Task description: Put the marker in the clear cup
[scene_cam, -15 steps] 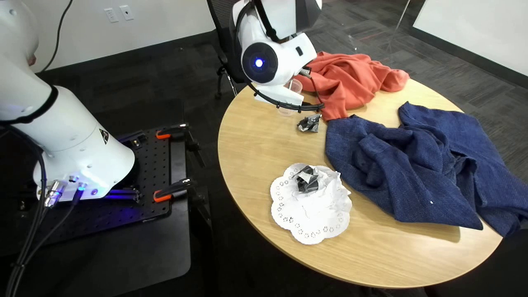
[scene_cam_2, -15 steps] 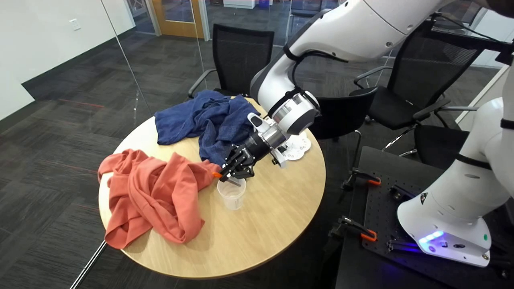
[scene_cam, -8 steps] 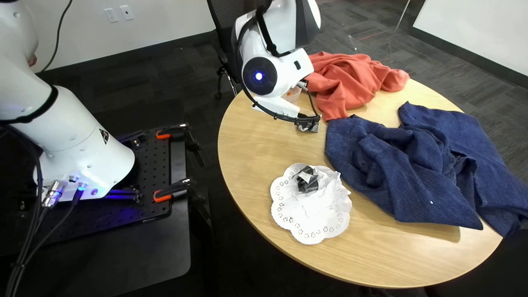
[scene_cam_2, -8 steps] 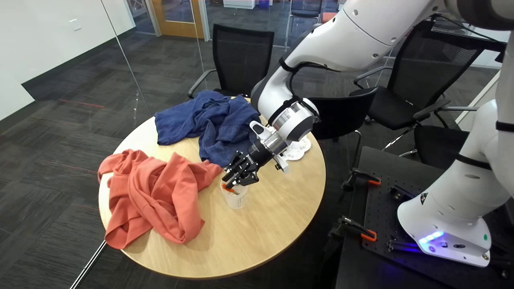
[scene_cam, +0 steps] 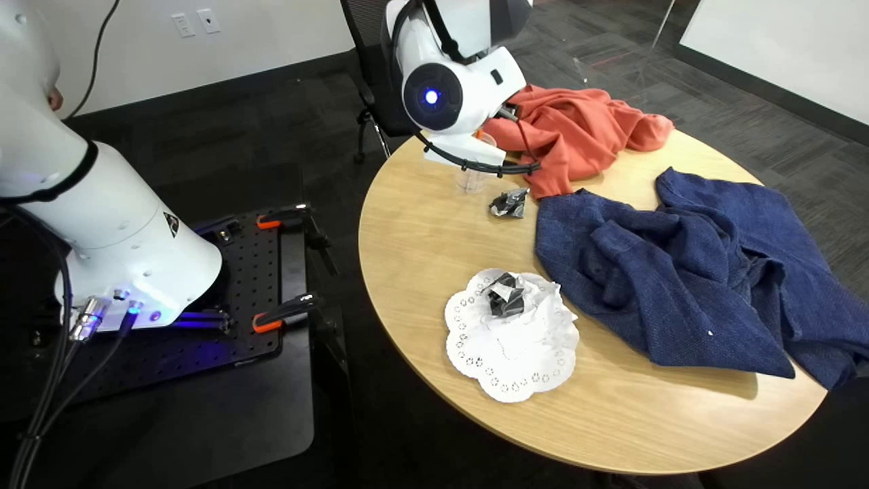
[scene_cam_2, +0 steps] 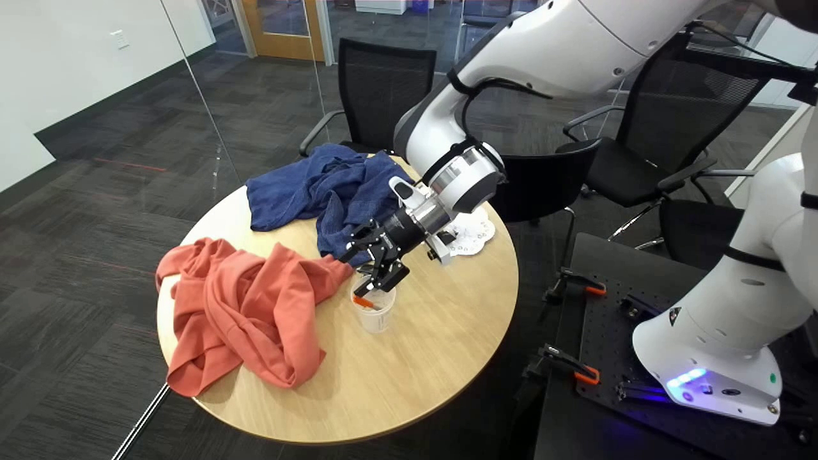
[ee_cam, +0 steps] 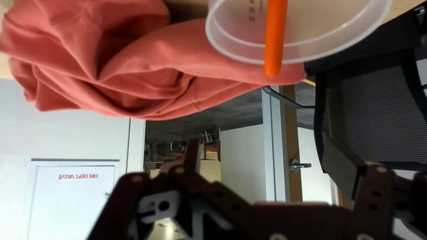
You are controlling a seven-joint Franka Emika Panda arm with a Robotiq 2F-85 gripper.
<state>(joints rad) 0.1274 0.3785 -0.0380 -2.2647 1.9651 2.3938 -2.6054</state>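
An orange-ended marker [ee_cam: 275, 36] leans inside the clear cup [ee_cam: 333, 48], its orange end jutting past the rim in the wrist view. The same marker [scene_cam_2: 364, 302] rests against the rim of the cup [scene_cam_2: 376, 321] in an exterior view, where the cup stands upright on the round table [scene_cam_2: 441, 358]. My gripper [scene_cam_2: 353, 273] is just above the cup, its jaws spread wide with nothing between them. In the wrist view the gripper [ee_cam: 263, 144] is likewise open, apart from the marker. The arm partly hides the cup [scene_cam: 470, 180] in an exterior view.
A coral cloth [scene_cam_2: 255, 313] lies close beside the cup, and a navy cloth [scene_cam: 679, 265] covers much of the table beyond. A crumpled dark wrapper [scene_cam: 509, 203] sits near the cup. A white doily [scene_cam: 502, 370] holds crumpled paper. A chair [scene_cam_2: 383, 89] stands behind the table.
My gripper was shut on the marker over the cup, then went down with it. Since then its jaws have spread, it has risen, and the marker has stayed in the cup.
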